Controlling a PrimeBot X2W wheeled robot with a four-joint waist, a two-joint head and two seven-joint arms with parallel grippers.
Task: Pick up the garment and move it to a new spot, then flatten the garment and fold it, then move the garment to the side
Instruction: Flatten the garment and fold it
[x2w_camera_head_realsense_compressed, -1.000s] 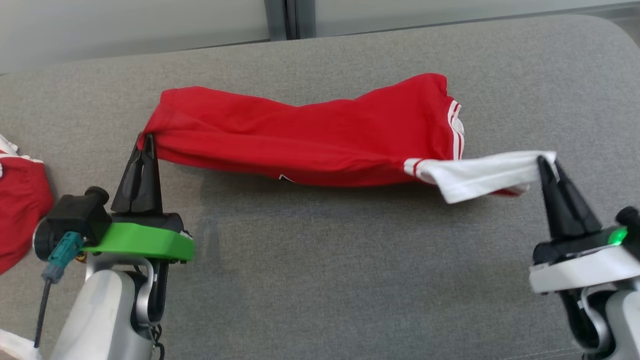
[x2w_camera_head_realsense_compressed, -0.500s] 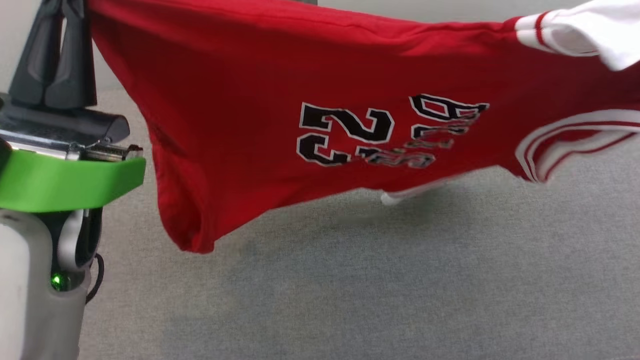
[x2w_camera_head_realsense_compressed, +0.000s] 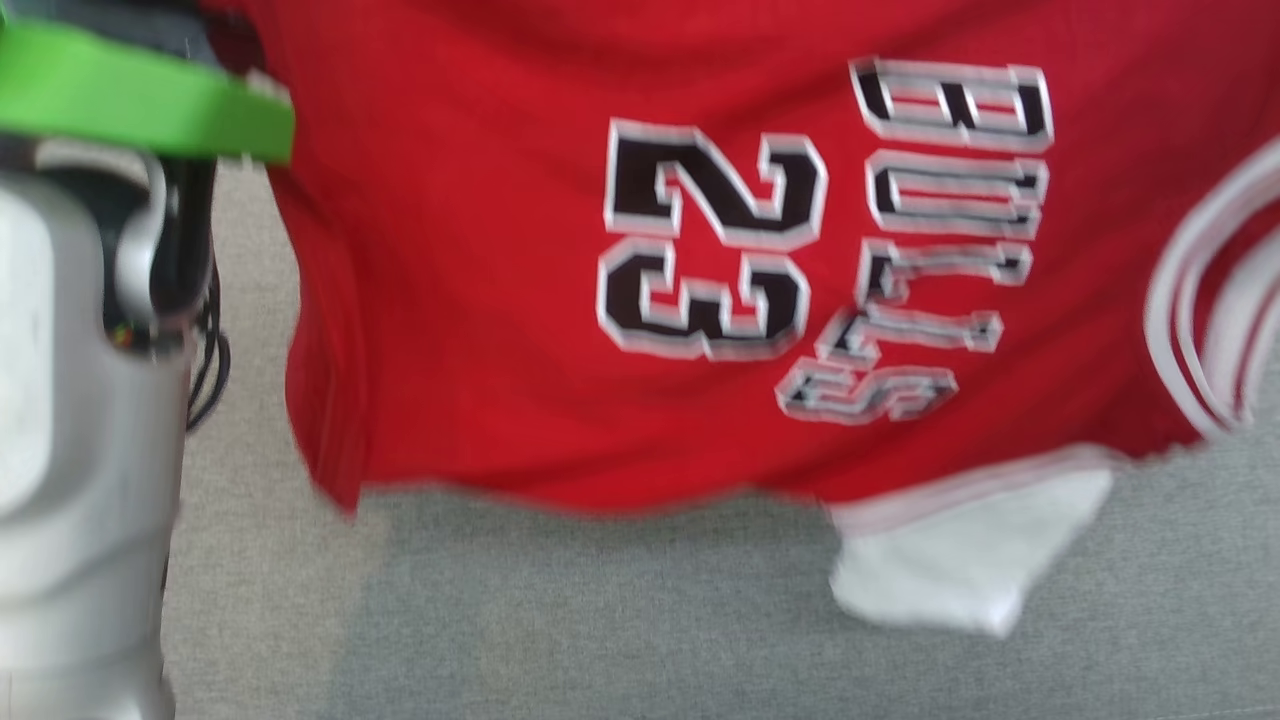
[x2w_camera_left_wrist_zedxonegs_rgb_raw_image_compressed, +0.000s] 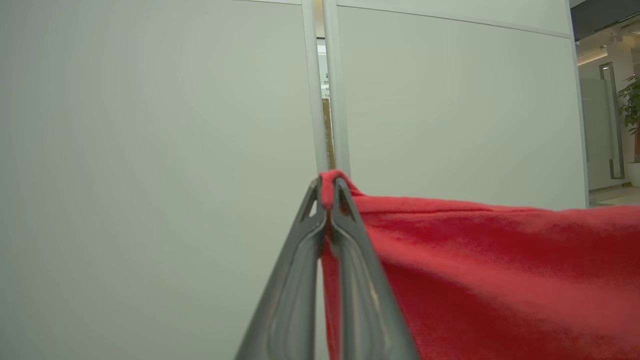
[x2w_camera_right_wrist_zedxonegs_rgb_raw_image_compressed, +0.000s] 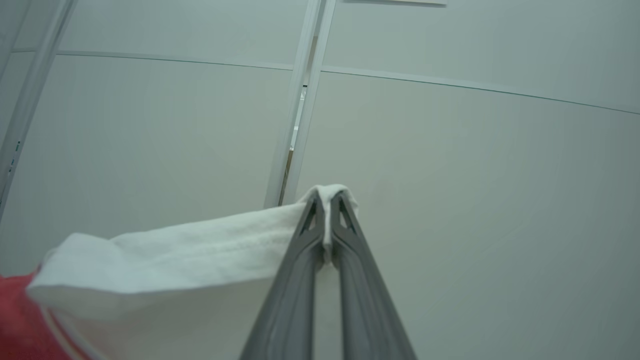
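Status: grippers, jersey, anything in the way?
Left gripper shut on jersey, red edge. Right gripper shut on white sleeve. Hanging above grey cushion. Nothing blocking.

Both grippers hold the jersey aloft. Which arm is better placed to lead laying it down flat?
Left, probably. The left gripper pinches the jersey at a red body corner, steering the main panel; the right gripper holds only the white sleeve.

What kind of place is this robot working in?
Probably an office interior: pale partition panels, a potted plant in the hallway beyond, and a grey upholstered seat below the red jersey.
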